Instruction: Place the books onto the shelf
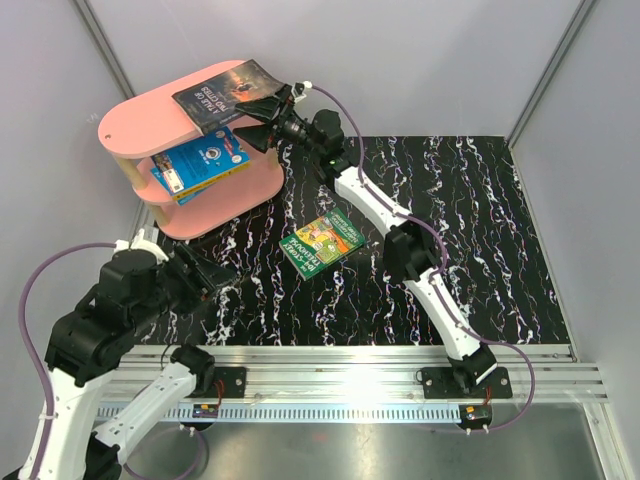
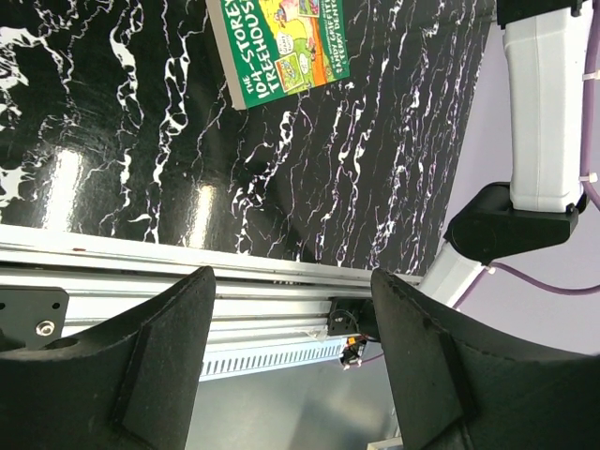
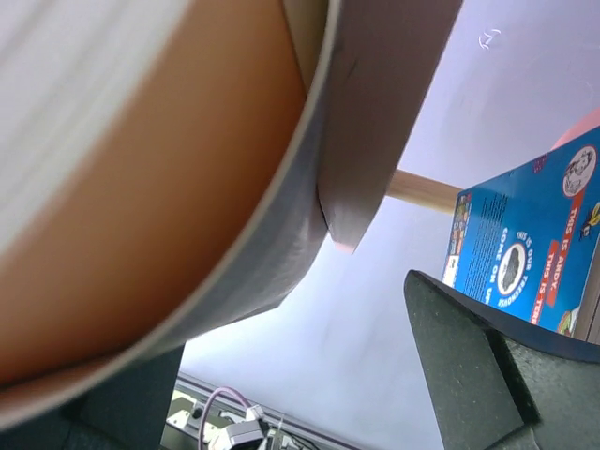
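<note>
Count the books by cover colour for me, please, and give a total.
Dark book: 1, on the shelf top board
Blue book: 1 for certain, on the middle board; another may lie beneath it
Green book: 1, on the table
Total: 3 clearly visible

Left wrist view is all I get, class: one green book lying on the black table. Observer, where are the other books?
Observer: A dark book lies on the pink shelf, on its top board.
Operator: Any more?
Observer: A blue book rests on the middle tier, jutting past its edge.
Operator: And the right gripper?
Observer: It stands open beside the dark book's right end, up at the top board.
</note>
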Robot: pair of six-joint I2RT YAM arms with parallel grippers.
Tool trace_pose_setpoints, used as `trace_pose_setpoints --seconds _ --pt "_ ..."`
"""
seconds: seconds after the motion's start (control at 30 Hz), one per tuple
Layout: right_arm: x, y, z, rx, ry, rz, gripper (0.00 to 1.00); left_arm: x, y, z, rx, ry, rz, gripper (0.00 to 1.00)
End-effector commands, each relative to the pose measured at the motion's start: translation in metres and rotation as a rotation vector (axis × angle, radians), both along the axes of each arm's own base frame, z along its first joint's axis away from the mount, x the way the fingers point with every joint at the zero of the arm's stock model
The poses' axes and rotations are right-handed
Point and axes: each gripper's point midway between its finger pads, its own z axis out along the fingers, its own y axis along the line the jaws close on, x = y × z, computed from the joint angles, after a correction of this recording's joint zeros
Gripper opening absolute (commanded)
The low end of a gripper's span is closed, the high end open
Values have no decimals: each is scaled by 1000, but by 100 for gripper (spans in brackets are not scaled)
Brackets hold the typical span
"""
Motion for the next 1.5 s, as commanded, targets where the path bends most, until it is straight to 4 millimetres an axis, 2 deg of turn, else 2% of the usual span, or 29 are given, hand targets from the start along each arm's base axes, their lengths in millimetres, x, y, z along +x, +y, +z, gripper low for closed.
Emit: trace_pose_setpoints --seconds 0.0,0.17,0.33,0.4,0.43,0.47,0.63,0.77,0.8,0.87,0.9,1.03,1.2,1.27,1.33,1.4,1.47 --pt "16 -4 0 39 40 -43 100 6 7 10 42 -35 21 70" --pt "27 -4 -8 42 62 -89 100 5 13 13 63 -38 41 71" --pt "29 -6 0 61 46 -113 96 7 15 17 74 -41 52 71" --pt "27 -5 -1 53 41 -109 91 8 16 16 79 -40 56 72" --pt "23 -6 5 59 25 -103 82 9 16 15 81 -39 59 72" --pt "24 -6 0 51 33 -98 77 11 16 16 81 -42 60 72" --pt "9 -4 -1 34 11 -43 64 15 14 15 80 -46 59 72" --pt "4 -5 0 27 5 -27 42 20 9 12 67 -48 55 72" --pt "4 -5 2 27 2 -26 33 21 9 12 65 -49 53 72" --pt "4 -6 4 27 2 -28 28 22 7 12 60 -52 52 72" --pt "4 -6 5 26 -1 -29 22 22 7 10 60 -48 52 72" --pt "4 -7 11 30 -7 -34 15 22 7 8 56 -48 56 72" --pt "7 -9 22 45 -7 -64 14 21 9 7 59 -53 64 72" --pt "11 -11 31 59 1 -96 15 20 10 7 64 -54 64 73" --pt "14 -10 39 66 5 -132 22 20 11 7 70 -54 66 73" --pt "12 -5 42 61 5 -149 69 19 12 9 75 -58 63 73" --pt "16 -3 41 46 13 -182 96 20 13 9 85 -57 62 74"
